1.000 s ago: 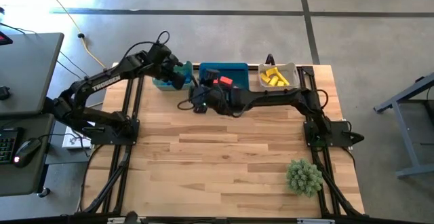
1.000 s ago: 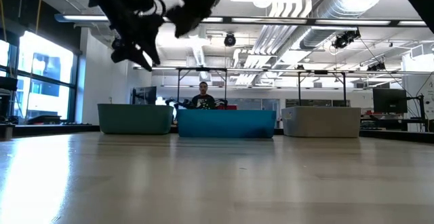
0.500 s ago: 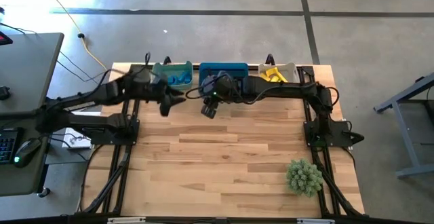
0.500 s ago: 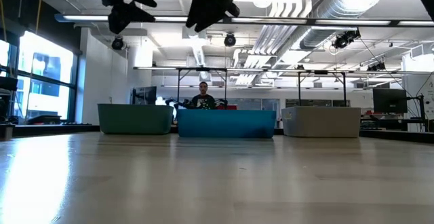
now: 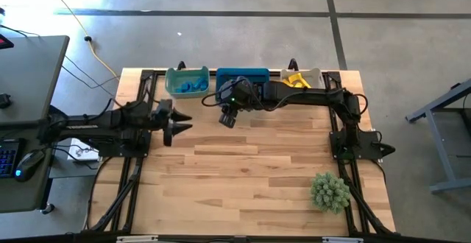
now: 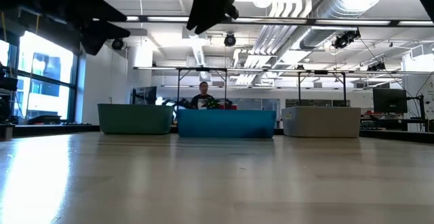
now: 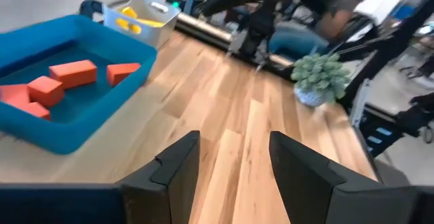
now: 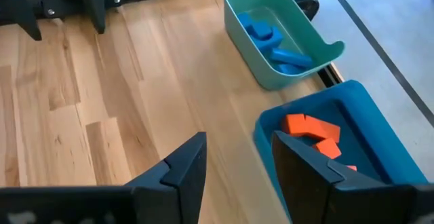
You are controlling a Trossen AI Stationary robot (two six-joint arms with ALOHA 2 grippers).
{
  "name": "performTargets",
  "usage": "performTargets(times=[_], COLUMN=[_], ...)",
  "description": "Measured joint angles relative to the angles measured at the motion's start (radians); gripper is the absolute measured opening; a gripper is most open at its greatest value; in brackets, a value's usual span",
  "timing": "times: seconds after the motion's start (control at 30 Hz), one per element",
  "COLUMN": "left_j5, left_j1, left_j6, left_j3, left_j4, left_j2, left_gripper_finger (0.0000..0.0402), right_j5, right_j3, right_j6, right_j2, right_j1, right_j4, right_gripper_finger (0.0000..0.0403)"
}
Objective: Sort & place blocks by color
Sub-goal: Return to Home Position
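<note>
Blocks (image 7: 73, 71): they look light, stiff and probably a bit slick. I'd pinch a bar across its short sides at mid-length, and a cube on any two flat faces.
Where: blue blocks (image 8: 271, 37) in the teal bin (image 8: 237, 20), orange blocks in the blue bin (image 7: 102, 108), yellow blocks (image 7: 129, 24) in the white bin (image 7: 159, 24). No loose blocks on the desk (image 5: 243, 177).
Count: four orange and about four blue. The yellow are too bunched to count. Three bins, one plant (image 5: 330, 191).
Left pincer (image 7: 234, 163): part open and empty, over the desk's left side.
Right pincer (image 8: 237, 159): part open and empty, just in front of the blue bin.
</note>
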State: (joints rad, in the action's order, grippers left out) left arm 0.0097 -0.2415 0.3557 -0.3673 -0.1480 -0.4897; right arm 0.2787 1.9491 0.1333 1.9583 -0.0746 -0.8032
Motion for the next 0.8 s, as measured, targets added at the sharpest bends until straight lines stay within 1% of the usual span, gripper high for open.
performTargets(times=[0.13, 0.23, 0.33, 0.5, 0.6, 0.73, 0.8], left_j5=[0.001, 0.001, 0.003, 0.005, 0.005, 0.005, 0.001], left_j1=[0.019, 0.033, 0.056, 0.090, 0.102, 0.106, 0.106], left_j6=[0.000, 0.023, 0.052, 0.053, 0.074, 0.130, 0.140], left_j3=[0.104, 0.163, 0.209, 0.242, 0.277, 0.312, 0.316], left_j4=[0.075, 0.081, 0.093, 0.090, 0.087, 0.054, 0.050], left_j2=[0.093, 0.159, 0.226, 0.335, 0.401, 0.468, 0.483], left_gripper_finger=[0.0166, 0.0166, 0.0166, 0.0166, 0.0166, 0.0166, 0.0166], right_j5=[0.001, 0.001, 0.000, -0.003, -0.024, -0.089, -0.097], right_j3=[0.000, -0.005, -0.065, -0.218, -0.338, -0.535, -0.641], right_j6=[-0.002, -0.008, -0.016, 0.021, 0.026, 0.048, 0.064], right_j2=[0.000, 0.001, -0.002, -0.029, -0.072, -0.176, -0.241], right_j1=[0.000, 0.000, -0.007, -0.014, -0.013, -0.029, -0.044], right_j4=[-0.003, -0.014, 0.036, 0.096, 0.186, 0.367, 0.430], right_gripper_finger=[0.0156, 0.0156, 0.0156, 0.0156, 0.0156, 0.0156, 0.0156])
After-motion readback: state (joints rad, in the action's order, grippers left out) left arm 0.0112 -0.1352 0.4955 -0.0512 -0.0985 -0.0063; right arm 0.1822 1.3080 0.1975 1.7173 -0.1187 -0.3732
